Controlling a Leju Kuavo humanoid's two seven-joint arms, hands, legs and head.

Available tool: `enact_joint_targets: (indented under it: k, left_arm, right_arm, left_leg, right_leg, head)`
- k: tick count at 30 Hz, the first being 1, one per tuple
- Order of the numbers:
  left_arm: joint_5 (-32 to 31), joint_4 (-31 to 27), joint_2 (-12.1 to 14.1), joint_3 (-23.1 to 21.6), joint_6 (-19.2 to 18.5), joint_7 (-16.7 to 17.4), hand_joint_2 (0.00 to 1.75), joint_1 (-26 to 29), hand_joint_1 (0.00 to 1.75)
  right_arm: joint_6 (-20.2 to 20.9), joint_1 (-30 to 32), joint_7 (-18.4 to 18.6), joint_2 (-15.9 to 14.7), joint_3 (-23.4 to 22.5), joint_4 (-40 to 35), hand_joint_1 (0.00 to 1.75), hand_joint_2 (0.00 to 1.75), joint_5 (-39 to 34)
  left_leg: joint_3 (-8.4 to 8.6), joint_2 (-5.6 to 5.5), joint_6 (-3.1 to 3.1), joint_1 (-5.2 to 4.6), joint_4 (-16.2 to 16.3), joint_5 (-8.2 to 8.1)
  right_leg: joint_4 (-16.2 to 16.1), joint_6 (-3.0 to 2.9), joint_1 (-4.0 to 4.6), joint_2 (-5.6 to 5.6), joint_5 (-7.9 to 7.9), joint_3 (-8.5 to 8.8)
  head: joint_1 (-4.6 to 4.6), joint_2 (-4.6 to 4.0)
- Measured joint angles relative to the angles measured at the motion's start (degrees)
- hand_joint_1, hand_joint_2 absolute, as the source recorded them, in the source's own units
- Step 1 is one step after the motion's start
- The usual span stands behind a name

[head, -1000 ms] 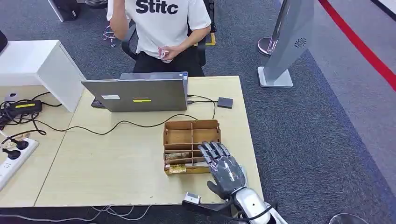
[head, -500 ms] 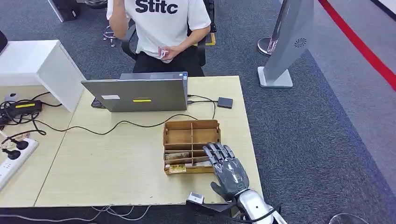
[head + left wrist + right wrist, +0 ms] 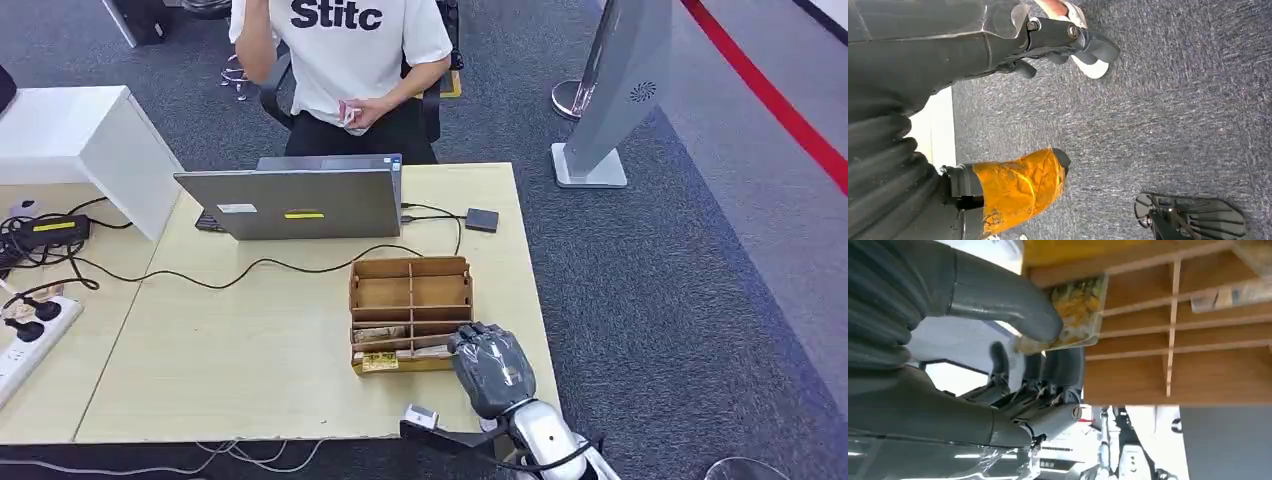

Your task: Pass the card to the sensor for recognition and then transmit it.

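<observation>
While the card (image 3: 1075, 315) sits at the near end of the wooden box (image 3: 410, 312), the right robot hand (image 3: 492, 362) pinches it between its thick grey thumb and its dark fingers (image 3: 1058, 367). That card is flat and shiny, with yellow and green print and rounded corners. In the head view, the right robot hand is curled over the near right corner of the box. Thin wooden walls split the box into slots, and more flat cards lie in the near slots. It stands on a pale wooden table (image 3: 250, 350) with a smooth top.

Farther back on the table is a grey laptop (image 3: 292, 202) with its lid up. A small black square sensor (image 3: 482, 220) lies flat beside it, joined by a thin black cable (image 3: 260, 266). A person in a white shirt (image 3: 350, 50) sits behind the laptop. Fuzzy dark grey carpet (image 3: 650, 300) covers the floor.

Near that carpet hangs the left robot hand (image 3: 893, 165); its fingers are apart.
</observation>
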Motion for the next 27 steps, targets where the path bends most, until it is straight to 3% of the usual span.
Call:
enact_joint_targets:
  k: [8, 18, 20, 23, 27]
  left_arm:
    - [-0.17, 0.00, 0.00, 0.04, 0.00, 0.00, 1.75, 0.01, 0.00]
    - [-1.03, 0.00, 0.20, 0.09, -0.04, 0.02, 1.75, 0.07, 0.00]
    - [-1.20, 0.00, 0.22, 0.11, -0.07, 0.02, 1.75, 0.07, 0.00]
    - [-1.71, 0.00, 0.22, 0.11, -0.11, 0.04, 1.75, -0.01, 0.00]
    - [-2.16, 0.00, 0.22, 0.09, -0.13, 0.13, 1.75, -0.01, 0.00]
  right_arm:
    - [0.07, -2.39, 1.33, 0.85, 0.07, -2.10, 1.75, 1.75, 1.07]
    - [-1.66, -6.82, 6.49, 1.42, 1.86, -10.54, 1.75, 1.75, 6.53]
    - [0.49, -6.92, 6.84, 2.21, 1.90, -13.97, 1.75, 1.75, 5.35]
    - [6.48, -9.22, 5.99, 3.39, 1.97, -17.03, 1.75, 1.75, -3.05]
    - [8.46, -12.13, 5.90, 4.59, 1.81, -17.42, 1.75, 1.75, -6.72]
  left_leg:
    - [-0.02, -0.02, 0.00, 0.00, 0.00, 0.00]
    - [-0.01, -0.01, 0.00, 0.00, 0.00, 0.01]
    - [-0.02, -0.01, -0.01, 0.00, 0.00, 0.01]
    - [-0.01, 0.02, -0.01, 0.01, 0.00, 0.01]
    - [-0.02, 0.00, 0.01, 0.00, 0.00, 0.03]
  right_leg:
    - [0.00, 0.00, 0.00, -0.01, 0.00, 0.00]
    - [0.00, 0.00, 0.00, -0.02, 0.00, 0.00]
    - [0.01, 0.00, 0.00, -0.01, 0.00, 0.00]
    - [0.01, 0.00, 0.00, 0.04, 0.00, -0.02]
    - [0.02, 0.00, 0.00, -0.01, 0.00, 0.01]
  head:
    - [0.00, 0.00]
    - [0.00, 0.00]
    - [0.00, 0.00]
    - [0.00, 0.00]
    - [0.00, 0.00]
